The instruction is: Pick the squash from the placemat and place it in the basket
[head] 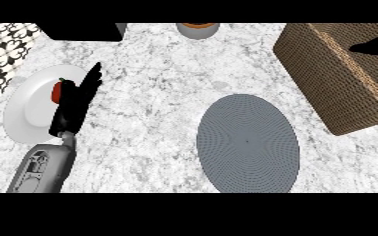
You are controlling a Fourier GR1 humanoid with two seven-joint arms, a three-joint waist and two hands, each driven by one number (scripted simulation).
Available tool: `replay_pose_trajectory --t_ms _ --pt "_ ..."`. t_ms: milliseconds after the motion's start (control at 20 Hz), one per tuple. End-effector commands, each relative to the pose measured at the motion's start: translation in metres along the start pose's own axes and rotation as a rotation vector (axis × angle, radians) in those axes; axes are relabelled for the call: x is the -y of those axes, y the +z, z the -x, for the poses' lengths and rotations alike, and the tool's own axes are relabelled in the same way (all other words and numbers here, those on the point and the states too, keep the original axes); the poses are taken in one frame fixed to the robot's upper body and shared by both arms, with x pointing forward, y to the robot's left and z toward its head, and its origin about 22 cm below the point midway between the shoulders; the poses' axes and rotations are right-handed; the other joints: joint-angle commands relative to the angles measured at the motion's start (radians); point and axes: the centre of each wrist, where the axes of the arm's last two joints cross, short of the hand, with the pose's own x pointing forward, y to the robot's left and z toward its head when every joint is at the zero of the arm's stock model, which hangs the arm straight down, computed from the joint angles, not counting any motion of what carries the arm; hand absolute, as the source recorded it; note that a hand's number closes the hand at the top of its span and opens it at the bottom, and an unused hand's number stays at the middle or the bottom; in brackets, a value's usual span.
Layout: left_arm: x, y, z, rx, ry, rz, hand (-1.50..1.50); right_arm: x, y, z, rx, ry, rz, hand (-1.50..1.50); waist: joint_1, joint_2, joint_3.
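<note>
In the head view, a white and grey speckled marble counter (155, 70) is seen from steeply above. A round grey woven placemat (248, 143) lies at the lower right of centre, and its surface is bare; the squash cannot be seen anywhere. A brown wicker basket (325, 75) stands at the right edge, just beside the placemat. At its upper right rim a small black shape (365, 47) is seen, probably part of the right hand, but whether its fingers are open or curled, and whether anything is held, cannot be told. The left hand (74, 102) is shown at the left, fingers straight and pointing up, resting over a round white plate (29, 110) on which a small red vegetable (57, 91) lies. A grey cup with an orange inside (198, 29) is cut by the top edge.
</note>
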Motion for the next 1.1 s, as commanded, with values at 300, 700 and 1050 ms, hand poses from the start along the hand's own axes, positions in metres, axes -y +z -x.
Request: replay_pose_trajectory --t_ms 300,700,1050 --pt "-0.005 -0.001 0.0 0.01 0.012 0.003 0.0 0.03 0.008 0.02 0.014 -0.228 0.317 -1.5 0.003 0.004 0.0" --pt "-0.007 0.007 0.006 -0.009 0.002 0.001 0.0 0.1 0.054 0.08 -0.144 -0.422 0.444 -1.5 -0.007 0.001 0.001" --pt "0.0 0.01 0.0 0.006 0.017 -0.01 0.0 0.129 0.119 0.146 -0.183 -0.424 0.462 -1.5 0.001 0.006 0.004"
